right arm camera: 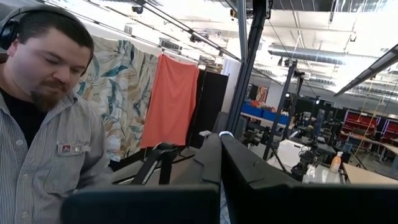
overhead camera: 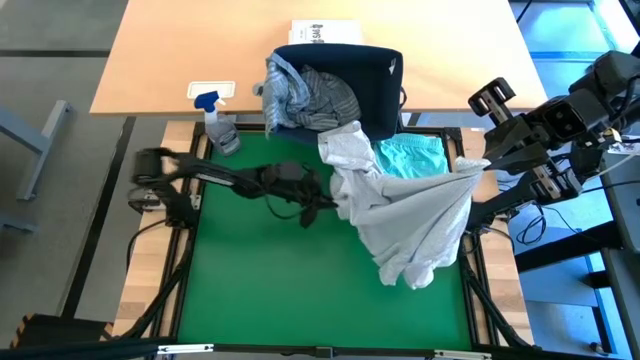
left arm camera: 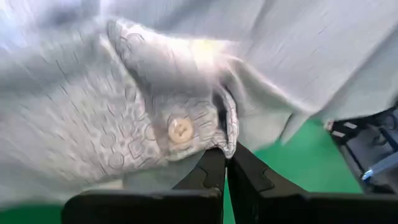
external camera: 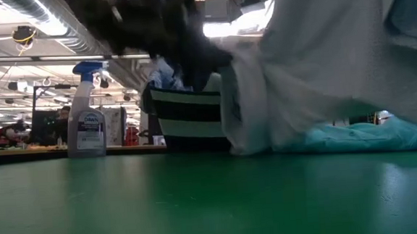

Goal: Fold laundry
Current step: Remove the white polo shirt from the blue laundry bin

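The left gripper (left arm camera: pixel 225 155) has its jaws closed on the buttoned edge of the soft, light grey-blue shirt (overhead camera: pixel 410 215), which hangs limp between it and the right gripper (overhead camera: pixel 478 165), whose jaws are closed on the shirt's far corner, so firm hems are probably the best places to hold.

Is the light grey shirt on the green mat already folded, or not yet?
Not yet folded: the light grey shirt hangs bunched and stretched between both arms, above the green mat.

My left pincer (overhead camera: pixel 335 203) bites the edge of the shirt (overhead camera: pixel 415 220), which hangs stretched across to my right pincer (overhead camera: pixel 487 163) above the green counter (overhead camera: pixel 270 280). The teal garment (overhead camera: pixel 412 157) lies just under it, beside the basket (overhead camera: pixel 355 85); a spray bottle (overhead camera: pixel 220 125) stands well apart.
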